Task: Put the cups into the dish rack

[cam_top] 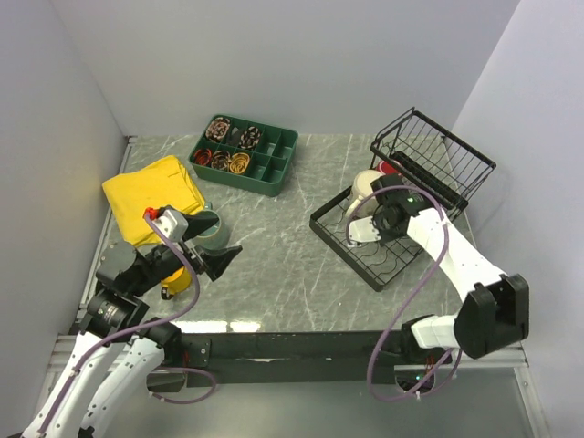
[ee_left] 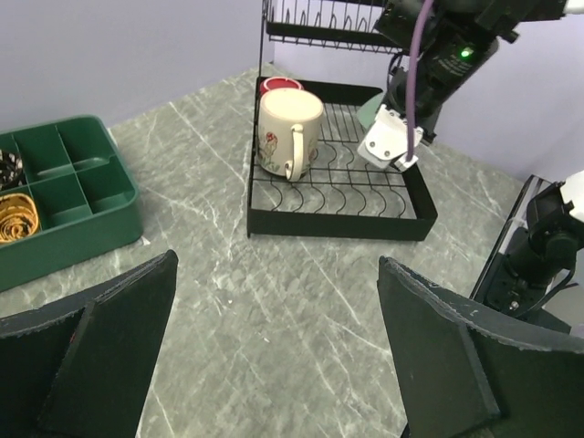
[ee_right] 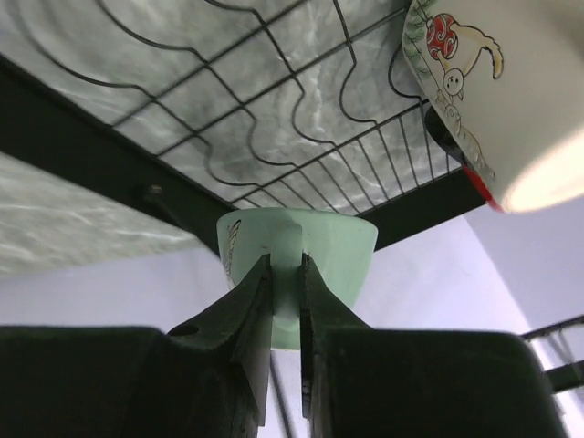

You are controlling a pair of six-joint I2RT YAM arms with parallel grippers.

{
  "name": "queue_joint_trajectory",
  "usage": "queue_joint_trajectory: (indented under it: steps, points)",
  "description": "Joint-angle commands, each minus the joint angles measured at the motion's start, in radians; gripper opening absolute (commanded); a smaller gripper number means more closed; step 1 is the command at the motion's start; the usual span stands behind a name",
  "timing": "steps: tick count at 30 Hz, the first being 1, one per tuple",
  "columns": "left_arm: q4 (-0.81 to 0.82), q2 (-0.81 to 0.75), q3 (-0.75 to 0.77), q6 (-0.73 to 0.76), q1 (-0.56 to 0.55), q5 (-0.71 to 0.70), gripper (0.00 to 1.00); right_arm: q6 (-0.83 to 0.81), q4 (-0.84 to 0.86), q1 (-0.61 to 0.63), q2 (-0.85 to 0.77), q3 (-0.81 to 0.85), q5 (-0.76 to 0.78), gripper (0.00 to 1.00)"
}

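One cream mug [ee_left: 290,128], flower print, stood in dish rack [ee_left: 339,225]. My right gripper [ee_right: 285,266] was clamped on the pale teal cup [ee_right: 336,251]; my left gripper [ee_left: 278,342] gaped wide, empty.

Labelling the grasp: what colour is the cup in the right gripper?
The cup is pale teal; clearest in the right wrist view.
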Motion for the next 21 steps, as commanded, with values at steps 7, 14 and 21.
queue_joint_trajectory:
  steps: [7,14,21]
  points:
    - [-0.005,-0.03,-0.017,0.032,0.005,-0.025,0.96,-0.2,0.198,-0.07,0.103,0.018,0.081,0.0]
    - [-0.008,-0.048,-0.025,0.023,0.005,-0.036,0.96,-0.298,0.228,-0.107,0.138,0.006,0.06,0.0]
    - [-0.025,-0.057,-0.021,0.024,0.005,-0.042,0.96,-0.313,0.282,-0.136,0.198,0.009,0.09,0.0]
